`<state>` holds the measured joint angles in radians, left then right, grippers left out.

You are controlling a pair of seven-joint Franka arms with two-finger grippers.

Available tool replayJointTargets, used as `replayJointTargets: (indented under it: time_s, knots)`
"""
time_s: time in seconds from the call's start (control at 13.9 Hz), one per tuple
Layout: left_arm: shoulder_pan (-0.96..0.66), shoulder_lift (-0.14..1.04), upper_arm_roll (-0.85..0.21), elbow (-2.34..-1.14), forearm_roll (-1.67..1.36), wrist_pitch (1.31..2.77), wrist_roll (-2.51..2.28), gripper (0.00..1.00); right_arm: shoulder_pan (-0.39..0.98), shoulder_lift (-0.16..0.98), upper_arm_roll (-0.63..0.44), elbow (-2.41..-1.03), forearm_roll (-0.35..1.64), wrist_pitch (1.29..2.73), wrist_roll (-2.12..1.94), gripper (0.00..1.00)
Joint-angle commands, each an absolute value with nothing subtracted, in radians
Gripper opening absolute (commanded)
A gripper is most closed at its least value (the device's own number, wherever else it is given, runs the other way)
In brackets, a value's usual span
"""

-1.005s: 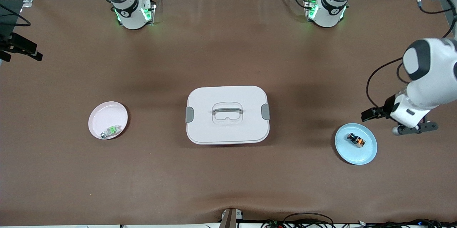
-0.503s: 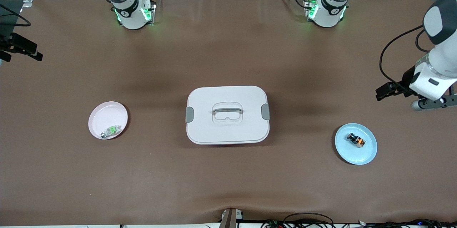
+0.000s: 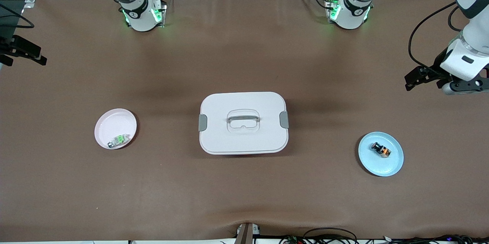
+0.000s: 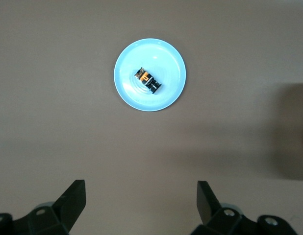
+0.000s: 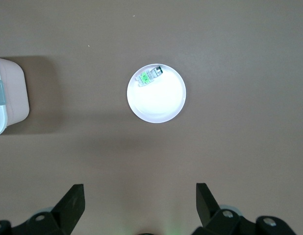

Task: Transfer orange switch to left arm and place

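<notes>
The orange switch (image 3: 381, 149) (image 4: 148, 81), a tiny black cylinder with an orange end, lies on a light-blue plate (image 3: 390, 164) (image 4: 127, 93) at the left arm's end of the table. My left gripper (image 3: 464, 85) (image 4: 141, 188) hangs open and empty high over bare table, off to one side of that plate. The white box (image 3: 229, 102) (image 5: 9, 93) stands shut at the table's middle. My right gripper (image 5: 140, 191) is open and empty, high over bare table at the right arm's end; the front view shows only black hardware (image 3: 23, 51) at its edge there.
A pink plate (image 3: 114, 122) (image 5: 161, 105) at the right arm's end holds a small clear-silver part with green (image 3: 118, 139) (image 5: 150, 76). Both arm bases (image 3: 141, 11) (image 3: 349, 9) stand along the table edge farthest from the front camera. Brown cloth covers the table.
The left arm has lifted and drawn its gripper away from the blue plate's edge toward the bases' side. The switch, plates, box and right arm have not moved.
</notes>
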<state>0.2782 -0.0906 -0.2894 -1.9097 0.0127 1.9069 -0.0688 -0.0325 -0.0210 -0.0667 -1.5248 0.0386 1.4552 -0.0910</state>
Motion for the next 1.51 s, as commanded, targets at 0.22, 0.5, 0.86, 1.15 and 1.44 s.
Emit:
replayJointTargets:
  time_s: [0.22, 0.5, 0.86, 1.15, 1.44]
  knots:
    - [0.275, -0.083, -0.278, -1.862, -0.02, 1.905, -0.044, 1.0, -0.011, -0.041, -0.069, -1.542, 0.048, 1.466, -0.078, 1.0]
    - [0.08, -0.048, -0.103, -1.836, -0.018, 1.904, -0.06, 1.0, -0.006, -0.041, -0.069, -1.542, 0.048, 1.466, -0.078, 1.0]
    - [0.017, -0.029, -0.034, -1.798, -0.018, 1.904, -0.058, 1.0, -0.009, -0.043, -0.071, -1.529, 0.046, 1.457, -0.078, 1.0]
    - [0.008, -0.028, -0.032, -1.796, -0.018, 1.904, -0.06, 1.0, -0.011, -0.043, -0.071, -1.529, 0.046, 1.454, -0.078, 1.0]
    - [0.006, -0.028, -0.032, -1.796, -0.017, 1.904, -0.049, 1.0, -0.012, -0.043, -0.072, -1.529, 0.046, 1.454, -0.078, 1.0]
